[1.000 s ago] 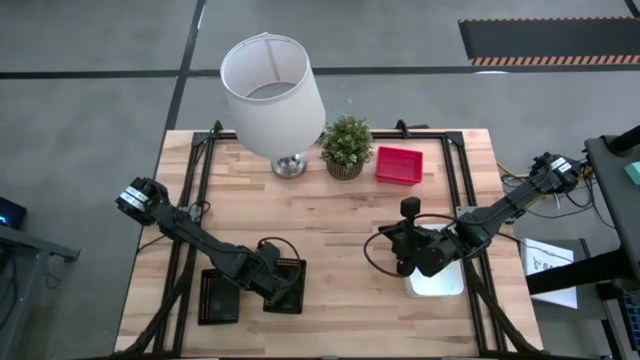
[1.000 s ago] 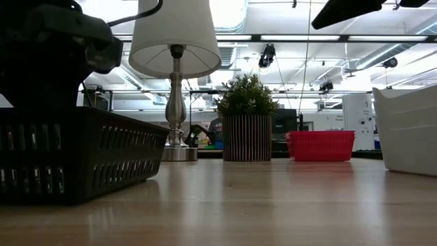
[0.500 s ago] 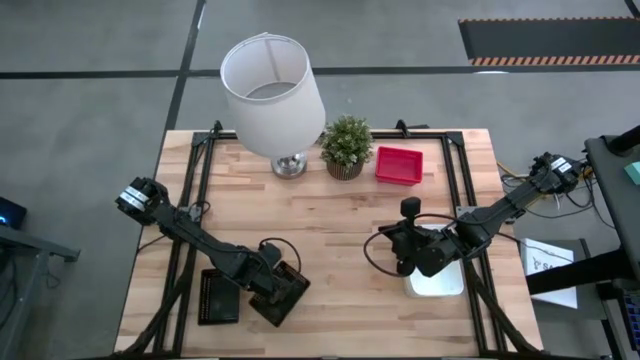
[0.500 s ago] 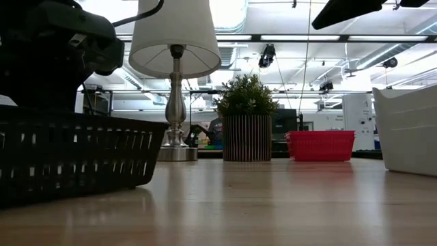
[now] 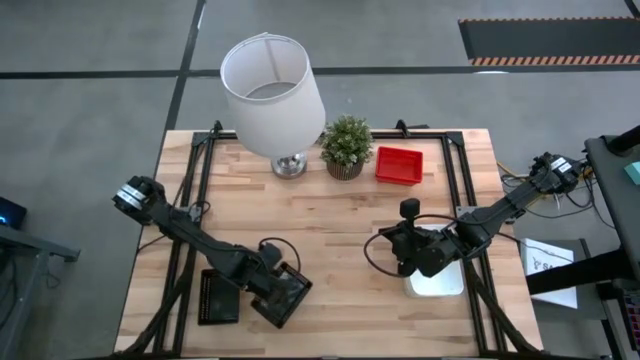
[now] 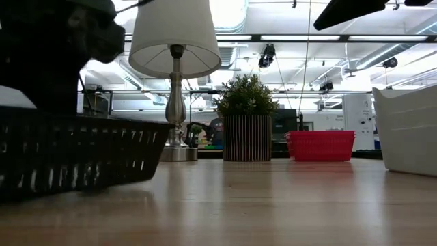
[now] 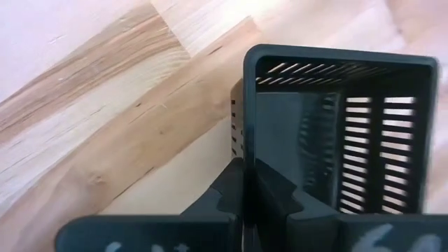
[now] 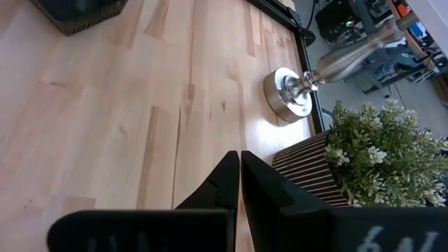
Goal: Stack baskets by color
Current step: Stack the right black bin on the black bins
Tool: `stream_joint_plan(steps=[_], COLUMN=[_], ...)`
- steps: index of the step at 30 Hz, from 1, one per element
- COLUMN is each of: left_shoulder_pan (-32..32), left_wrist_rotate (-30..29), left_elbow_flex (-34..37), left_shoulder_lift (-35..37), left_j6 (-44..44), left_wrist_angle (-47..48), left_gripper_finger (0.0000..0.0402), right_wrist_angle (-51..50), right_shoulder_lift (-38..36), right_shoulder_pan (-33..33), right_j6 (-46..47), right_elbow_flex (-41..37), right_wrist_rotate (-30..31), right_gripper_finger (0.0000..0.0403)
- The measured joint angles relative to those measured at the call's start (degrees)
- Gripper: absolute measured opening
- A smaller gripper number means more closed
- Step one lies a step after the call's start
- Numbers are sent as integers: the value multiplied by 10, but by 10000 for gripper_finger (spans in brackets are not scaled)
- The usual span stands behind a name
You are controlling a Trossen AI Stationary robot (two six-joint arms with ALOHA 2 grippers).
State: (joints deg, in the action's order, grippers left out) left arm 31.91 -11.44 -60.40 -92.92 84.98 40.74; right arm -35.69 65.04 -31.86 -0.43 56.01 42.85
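On the tabletop's [image 5: 330, 240] near left, one black basket [image 5: 218, 297] lies flat beside the left arm. Just right of it, the left gripper [image 5: 272, 291] has its jaws pinched tight on the rim of a second black basket [image 5: 288, 300], a slotted mesh tray turned askew to the tabletop's edge; the low view shows its underside clear of the wood. Toward the far edge stand a lamp [image 5: 273, 95] and a potted plant [image 5: 346, 146], then a red basket [image 5: 399, 165] with mesh sides, just right of the plant. At near right, the right gripper [image 5: 407, 247] hangs with jaws closed on nothing, beside a white basket [image 5: 437, 281] partly hidden under its arm.
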Motion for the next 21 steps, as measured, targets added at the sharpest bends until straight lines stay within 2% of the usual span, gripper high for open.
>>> stream_joint_plan(steps=[8, 14, 18, 21], left_shoulder_pan=[37, 85, 126, 160], left_wrist_rotate=[-54, -55, -50, -44], left_elbow_flex=[-8, -12, -15, -18], left_shoulder_lift=[72, 132, 175, 212], left_j6=[-4, -1, 29, 90], left_wrist_angle=[0, 16, 69, 130], left_gripper_finger=[0, 0, 0, 0], right_wrist_angle=[-1, -1, 0, 0], right_shoulder_lift=[0, 0, 0, 0], right_shoulder_pan=[0, 0, 0, 0], right_j6=[0, -2, -2, -1], right_elbow_flex=[0, 0, 0, 0], right_wrist_rotate=[0, 0, 0, 0], right_gripper_finger=[9, 9, 9, 9])
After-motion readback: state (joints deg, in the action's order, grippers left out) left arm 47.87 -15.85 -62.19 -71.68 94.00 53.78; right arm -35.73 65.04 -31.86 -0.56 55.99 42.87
